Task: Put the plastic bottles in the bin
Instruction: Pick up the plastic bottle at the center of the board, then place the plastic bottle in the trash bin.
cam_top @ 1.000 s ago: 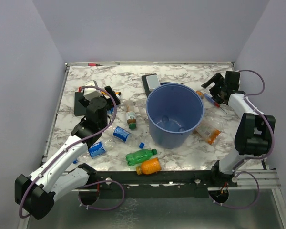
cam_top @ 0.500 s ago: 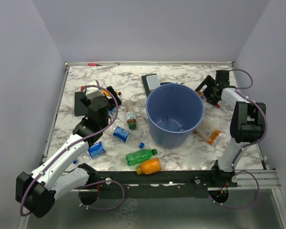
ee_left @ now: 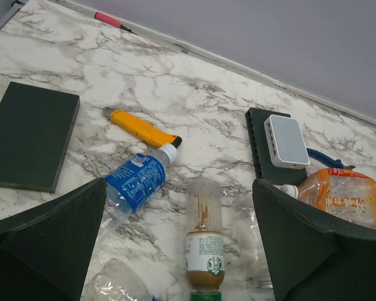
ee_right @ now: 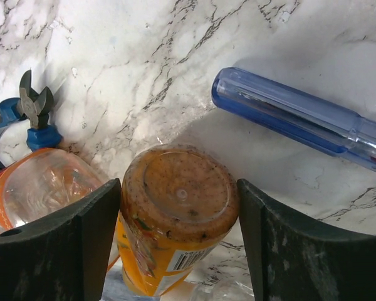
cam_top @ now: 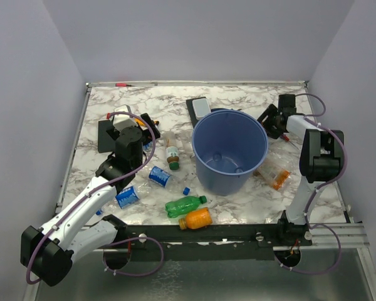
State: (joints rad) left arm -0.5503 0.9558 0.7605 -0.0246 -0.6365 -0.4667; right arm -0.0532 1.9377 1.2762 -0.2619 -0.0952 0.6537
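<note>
Over at the far right of the worktop (cam_top: 144, 100), just beside the bin (cam_top: 225, 185), the right gripper (cam_top: 271, 122) is bracketing an orange-labelled bottle (ee_right: 175, 213) — its fingers (ee_right: 62, 251) are closing in on both sides, so I'm not calling that a grasp yet, and the bottle is sitting down at worktop level, nowhere near going over the rim. A crushed clear bottle (ee_right: 37, 188) is lying just beside it on one side and a blue screwdriver (ee_right: 288, 116) is lying close by on the other

Across on the left, the left gripper (ee_left: 178, 182) is hanging with its jaws spread wide and nothing between them, looking down on a brown bottle (ee_left: 202, 244) with a green cap and a blue-labelled bottle (ee_left: 138, 182) lying just beside a yellow knife (ee_left: 141, 128)

Now the score — and it is looking like nil. From overhead the bin is showing only its bare blue floor; I am seeing no bottle inside. Everything is waiting outside it: two stubby blue-wrapped bottles (cam_top: 160, 177) (cam_top: 127, 196), a green bottle (cam_top: 185, 205) and an orange bottle (cam_top: 196, 219) near the front edge, plus a flattened clear bottle (cam_top: 272, 172) against the bin's right side. By my reading the job is barely starting: one bottle is being bracketed, the rest are lying on the marble, and each is needing its own pick, carry and drop
</note>
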